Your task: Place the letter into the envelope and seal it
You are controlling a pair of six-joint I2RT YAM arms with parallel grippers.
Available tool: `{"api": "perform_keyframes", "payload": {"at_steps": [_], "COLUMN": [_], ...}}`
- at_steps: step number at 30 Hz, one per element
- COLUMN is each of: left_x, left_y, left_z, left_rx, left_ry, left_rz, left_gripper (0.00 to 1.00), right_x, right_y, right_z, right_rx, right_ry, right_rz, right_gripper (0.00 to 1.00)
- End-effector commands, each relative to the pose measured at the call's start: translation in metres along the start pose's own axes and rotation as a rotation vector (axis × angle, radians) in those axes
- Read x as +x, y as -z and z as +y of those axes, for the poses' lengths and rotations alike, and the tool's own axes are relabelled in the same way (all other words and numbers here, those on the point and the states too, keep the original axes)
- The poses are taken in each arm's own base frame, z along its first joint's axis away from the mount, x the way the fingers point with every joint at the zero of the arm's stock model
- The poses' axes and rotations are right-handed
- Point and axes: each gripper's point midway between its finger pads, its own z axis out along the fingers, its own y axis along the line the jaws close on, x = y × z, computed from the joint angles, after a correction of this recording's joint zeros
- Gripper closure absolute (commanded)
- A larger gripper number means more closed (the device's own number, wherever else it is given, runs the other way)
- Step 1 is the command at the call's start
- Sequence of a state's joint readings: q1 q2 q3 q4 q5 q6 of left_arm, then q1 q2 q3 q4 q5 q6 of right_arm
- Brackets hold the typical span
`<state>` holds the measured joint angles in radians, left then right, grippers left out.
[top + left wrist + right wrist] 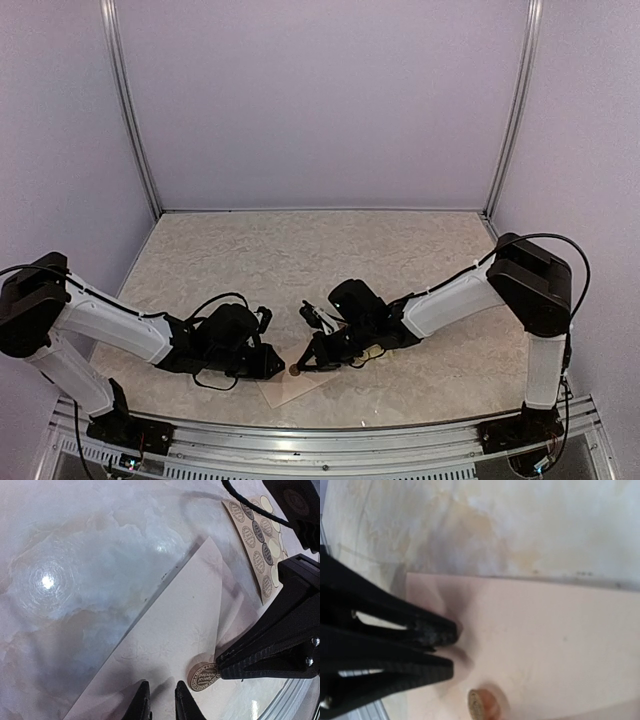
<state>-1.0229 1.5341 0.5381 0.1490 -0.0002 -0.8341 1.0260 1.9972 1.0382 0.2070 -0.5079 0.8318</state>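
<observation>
Your left tool (162, 700) is nearly closed, its tips resting on the envelope (170, 630) lying flat on the surface (75, 555). Right tool (447, 650), closed, holds a round sticker (203, 675) at its tips.

round brown sticker (203, 675) in the right tool: ring of print around its rim, too blurred to read | sticker sheet (257, 535): same printed rings on its round stickers, unreadable | no other text, numbers or signs readable in any view
</observation>
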Motion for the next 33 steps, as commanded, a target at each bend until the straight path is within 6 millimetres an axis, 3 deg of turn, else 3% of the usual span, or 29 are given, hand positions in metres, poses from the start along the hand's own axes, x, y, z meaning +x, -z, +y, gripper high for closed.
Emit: {"api": "perform_keyframes", "payload": {"at_steps": [1,16,27,33], "left_x": [0.025,0.017,-0.019,-0.015], "left_y": [-0.003,-0.002,0.013,0.007], "left_z": [0.022,0.019,-0.025,-0.037], "left_rx": [-0.073,-0.079,0.039,0.104], "left_ry": [-0.001,-0.009,-0.036,-0.048], "left_rz": [0.078,0.048,-0.059,-0.038], "left_gripper": [0.84,0.84,0.83,0.89], "right_x": [0.004,0.010,0.012,0.012], "right_y": [-0.008,-0.011,-0.013,-0.013], "right_z": [-0.006,-0.015,-0.021,-0.021], "right_rx": [0.033,0.065,0.086,0.088], "right_ry": [-0.012,-0.032,-0.042,-0.042], "right_rz": [0.016,0.046,0.053,0.054], "right_gripper": [1.00,1.00,1.00,1.00]}}
